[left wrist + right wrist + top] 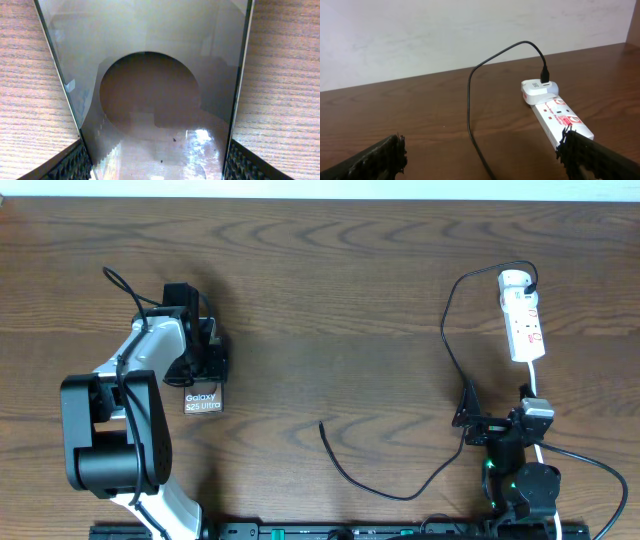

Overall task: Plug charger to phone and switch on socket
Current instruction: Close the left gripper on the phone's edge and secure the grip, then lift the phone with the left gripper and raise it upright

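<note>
Near the left edge of the worktop [330, 300], the phone [202, 401] is seen lying flat, its lettered end turned to the near edge, with the left gripper [206, 368] set down over it. In the wrist view the glossy face is framed by the two pads [70, 162], one at each long edge; whether they press or merely flank cannot be told. The step in hand is judged to be the taking of the phone. It would be done well if both pads were brought square onto the long edges together, so that the slab is neither twisted nor slid, and if the short ends were left uncovered for the plug. The charger [400, 494] is laid across the near right part of the worktop, its tip [322, 423] near the middle, well apart from the phone. The right gripper [482, 145] is held wide apart and empty by the near right corner. No container is to be seen; only the socket [524, 320], by the far right corner, is occupied, a white adapter [537, 91] with the cable's other end being seated in its end outlet.
</note>
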`<state>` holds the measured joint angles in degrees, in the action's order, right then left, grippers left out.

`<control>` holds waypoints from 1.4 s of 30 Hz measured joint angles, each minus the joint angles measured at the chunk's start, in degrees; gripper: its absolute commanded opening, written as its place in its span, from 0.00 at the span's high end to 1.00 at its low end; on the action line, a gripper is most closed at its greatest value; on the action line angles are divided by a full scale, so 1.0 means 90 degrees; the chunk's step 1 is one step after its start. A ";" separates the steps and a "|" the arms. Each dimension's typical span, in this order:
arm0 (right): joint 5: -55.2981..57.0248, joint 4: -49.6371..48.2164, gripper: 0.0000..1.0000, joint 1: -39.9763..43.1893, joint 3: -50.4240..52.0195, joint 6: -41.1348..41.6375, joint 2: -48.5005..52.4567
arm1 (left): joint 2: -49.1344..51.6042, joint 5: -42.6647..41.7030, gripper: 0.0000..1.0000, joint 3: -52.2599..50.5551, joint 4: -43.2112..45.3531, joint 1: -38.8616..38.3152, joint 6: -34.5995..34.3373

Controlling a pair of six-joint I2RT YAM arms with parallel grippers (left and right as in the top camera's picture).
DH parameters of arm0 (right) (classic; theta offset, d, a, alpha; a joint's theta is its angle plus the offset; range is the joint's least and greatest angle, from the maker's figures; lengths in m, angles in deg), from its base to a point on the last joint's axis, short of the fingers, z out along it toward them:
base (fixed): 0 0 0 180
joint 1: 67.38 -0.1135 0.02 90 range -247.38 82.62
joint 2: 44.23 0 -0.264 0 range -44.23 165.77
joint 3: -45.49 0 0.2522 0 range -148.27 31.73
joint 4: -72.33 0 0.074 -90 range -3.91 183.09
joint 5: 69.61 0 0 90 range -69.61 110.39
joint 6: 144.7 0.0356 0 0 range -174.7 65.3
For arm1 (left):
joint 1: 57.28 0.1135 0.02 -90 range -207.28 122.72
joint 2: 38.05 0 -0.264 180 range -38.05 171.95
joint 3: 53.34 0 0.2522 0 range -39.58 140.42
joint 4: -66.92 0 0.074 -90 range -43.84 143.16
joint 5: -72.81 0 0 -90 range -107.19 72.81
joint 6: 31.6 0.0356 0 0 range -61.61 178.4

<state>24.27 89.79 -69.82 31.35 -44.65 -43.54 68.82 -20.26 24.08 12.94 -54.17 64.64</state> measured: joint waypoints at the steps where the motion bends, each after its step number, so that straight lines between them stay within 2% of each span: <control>1: 0.0000 0.0000 0.01 0.0000 0.0000 0.0000 0.0000 | 0.0000 0.0000 0.49 0.0000 0.0002 0.0000 0.0000; 7: 0.0000 0.0000 0.01 0.0000 0.0000 0.0000 0.0000 | 0.0000 0.0002 0.59 -0.0002 0.0002 0.0000 0.0000; 10: 0.0000 0.0000 0.01 0.0000 0.0000 0.0000 0.0000 | 0.0000 0.0000 0.73 -0.0002 0.0005 0.0000 0.0000; 13: 0.0000 0.0000 0.01 0.0000 0.0000 0.0000 0.0000 | 0.0000 0.0000 0.93 -0.0002 0.0017 0.0000 0.0000; 23: 0.0000 0.0000 0.01 0.0000 0.0000 0.0000 0.0000 | 0.0000 -0.0024 0.93 0.0002 0.0017 0.0000 -0.0049; 31: 0.0000 0.0000 0.01 0.0000 0.0000 0.0000 0.0000 | -0.0019 -0.0690 0.93 0.0573 -0.0121 0.0005 -0.0250; 37: 0.0000 0.0000 0.01 0.0000 0.0000 0.0000 0.0000 | -0.0780 -0.1727 0.94 0.0993 -0.0029 0.0005 -0.0848; 42: 0.0000 0.0000 0.01 0.0000 0.0000 0.0000 0.0000 | -0.1508 -0.2854 0.93 0.1001 -0.0027 0.0005 -0.1882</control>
<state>24.27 89.79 -69.82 31.35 -44.65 -43.54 55.25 -45.94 33.09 12.70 -54.13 47.70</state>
